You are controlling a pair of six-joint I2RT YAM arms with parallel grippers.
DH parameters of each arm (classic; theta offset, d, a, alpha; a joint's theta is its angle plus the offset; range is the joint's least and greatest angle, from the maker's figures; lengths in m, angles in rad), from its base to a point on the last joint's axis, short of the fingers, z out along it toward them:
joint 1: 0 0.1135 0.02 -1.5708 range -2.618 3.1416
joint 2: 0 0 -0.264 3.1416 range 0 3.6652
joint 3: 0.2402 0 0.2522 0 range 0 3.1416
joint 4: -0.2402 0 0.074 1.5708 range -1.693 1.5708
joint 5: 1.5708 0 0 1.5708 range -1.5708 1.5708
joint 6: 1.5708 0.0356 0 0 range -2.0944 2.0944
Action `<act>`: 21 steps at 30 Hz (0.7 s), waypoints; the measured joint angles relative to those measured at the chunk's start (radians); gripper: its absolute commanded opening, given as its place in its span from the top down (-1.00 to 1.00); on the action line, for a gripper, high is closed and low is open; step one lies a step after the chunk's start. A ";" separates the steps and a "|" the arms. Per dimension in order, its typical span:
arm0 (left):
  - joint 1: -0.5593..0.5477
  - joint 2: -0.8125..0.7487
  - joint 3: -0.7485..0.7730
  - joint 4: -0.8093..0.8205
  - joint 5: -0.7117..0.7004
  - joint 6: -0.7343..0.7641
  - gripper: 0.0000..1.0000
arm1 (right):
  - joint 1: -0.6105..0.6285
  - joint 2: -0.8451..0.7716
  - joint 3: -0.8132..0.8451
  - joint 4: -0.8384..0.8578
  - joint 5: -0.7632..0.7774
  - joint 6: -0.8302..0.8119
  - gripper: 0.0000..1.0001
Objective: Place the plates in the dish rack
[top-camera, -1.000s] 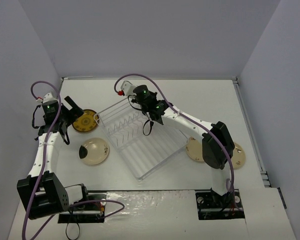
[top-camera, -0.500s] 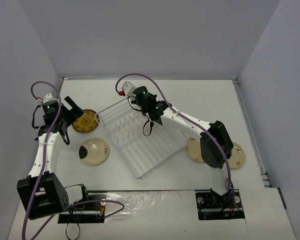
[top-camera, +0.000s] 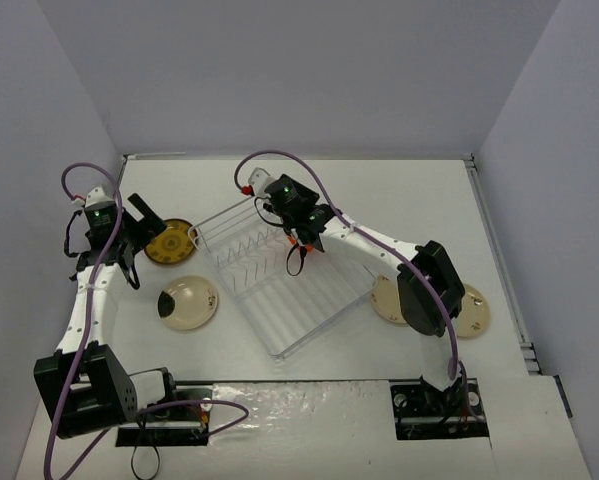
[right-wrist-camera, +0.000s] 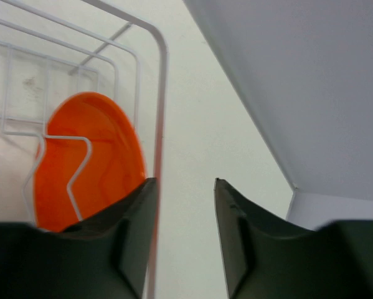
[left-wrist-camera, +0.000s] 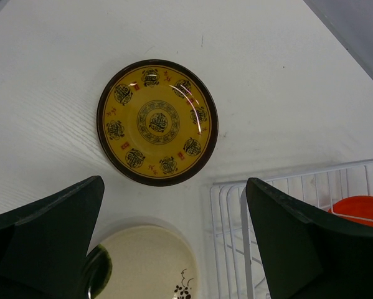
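**Orange plate stands in the rack: take the fingers away without a knock**

Orange-red plate (right-wrist-camera: 89, 162) stands on its edge at the far end of the dish rack (right-wrist-camera: 163, 75), behind a wire divider. Your right gripper (right-wrist-camera: 184, 182) has its jaws partly apart and nothing is between them. The plate is at about 9 o'clock from the gap, just beside the left finger, and I cannot tell if it touches.

The step in hand seems to be leaving this plate. I would open a little more and then lift straight away from the rack. The rim wire runs very close to the left finger, and a sideways pull could catch it or tip the plate.

Your left gripper (left-wrist-camera: 174, 182) is open wide and holds nothing. It hovers over the table with the mustard-yellow patterned plate (left-wrist-camera: 157, 122) at 12 o'clock, flat and apart from the fingers. A cream plate (left-wrist-camera: 142, 261) lies at about 7 o'clock. The mustard plate looks like the natural next one.
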 measured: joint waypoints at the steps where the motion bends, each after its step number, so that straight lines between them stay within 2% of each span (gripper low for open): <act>1: 0.000 0.000 0.000 -0.003 -0.001 0.000 -0.94 | 0.002 0.001 0.011 -0.013 0.012 0.008 -0.33; 4: 0.000 0.002 0.000 -0.010 -0.005 -0.001 -0.94 | 0.005 0.005 0.063 -0.051 0.030 0.038 -0.62; 9: 0.000 0.005 0.000 -0.027 -0.020 -0.007 -0.94 | 0.009 -0.006 0.112 -0.068 0.028 0.101 -0.97; 15: 0.000 0.030 0.011 -0.047 -0.047 -0.027 -0.94 | 0.004 -0.097 0.093 -0.058 0.006 0.214 -1.00; 21: 0.023 0.133 0.045 -0.053 -0.074 -0.060 -0.94 | -0.084 -0.339 -0.097 0.069 -0.067 0.413 -1.00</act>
